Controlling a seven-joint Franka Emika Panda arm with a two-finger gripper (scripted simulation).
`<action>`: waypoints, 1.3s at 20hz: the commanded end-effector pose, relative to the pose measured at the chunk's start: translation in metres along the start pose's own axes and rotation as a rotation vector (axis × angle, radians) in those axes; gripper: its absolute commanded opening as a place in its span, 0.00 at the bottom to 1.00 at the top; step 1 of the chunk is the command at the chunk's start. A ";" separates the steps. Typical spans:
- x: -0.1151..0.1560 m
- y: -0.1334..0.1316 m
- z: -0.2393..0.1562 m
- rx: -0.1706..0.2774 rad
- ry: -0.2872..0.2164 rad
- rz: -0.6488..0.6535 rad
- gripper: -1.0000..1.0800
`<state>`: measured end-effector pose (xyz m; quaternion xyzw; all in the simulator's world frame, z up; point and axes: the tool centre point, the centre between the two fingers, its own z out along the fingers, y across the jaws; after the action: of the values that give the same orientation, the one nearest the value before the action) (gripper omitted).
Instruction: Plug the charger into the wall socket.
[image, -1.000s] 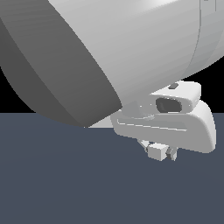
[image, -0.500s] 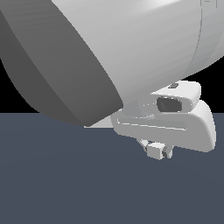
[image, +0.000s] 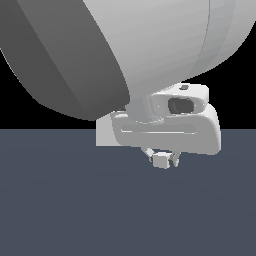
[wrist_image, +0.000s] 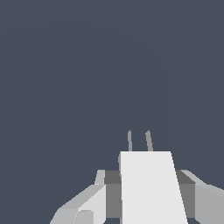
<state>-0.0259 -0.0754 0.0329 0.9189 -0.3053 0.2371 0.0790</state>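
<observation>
One charger, one wall socket panel, one arm and one gripper can be made out.

In the exterior view, going from its left to its right: a huge rounded grey and white arm link fills the upper part of the frame, very close to the camera. Below it, a pale flat patch, the wall socket, shows only as a small strip beside the arm's hand; most of it is hidden, and no dot on it can be seen. Next comes the white hand body, lying roughly level, with the gripper hanging beneath it over the dark blue-grey floor. The gripper pinches a small off-white block, the charger, between its two short fingers, above the floor and not touching it.

In the wrist view, the charger appears as a plain pale box clamped between two fingers, one on each side. Two thin grey prongs stick out of its far end, side by side, pointing toward bare dark floor. The socket does not show in this view.
</observation>
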 end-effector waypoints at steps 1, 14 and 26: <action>0.002 -0.014 -0.009 0.039 0.003 -0.069 0.00; -0.005 -0.084 -0.066 0.248 0.007 -0.452 0.00; -0.016 -0.102 -0.086 0.315 0.000 -0.571 0.00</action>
<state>-0.0090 0.0376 0.1000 0.9683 0.0005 0.2498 0.0006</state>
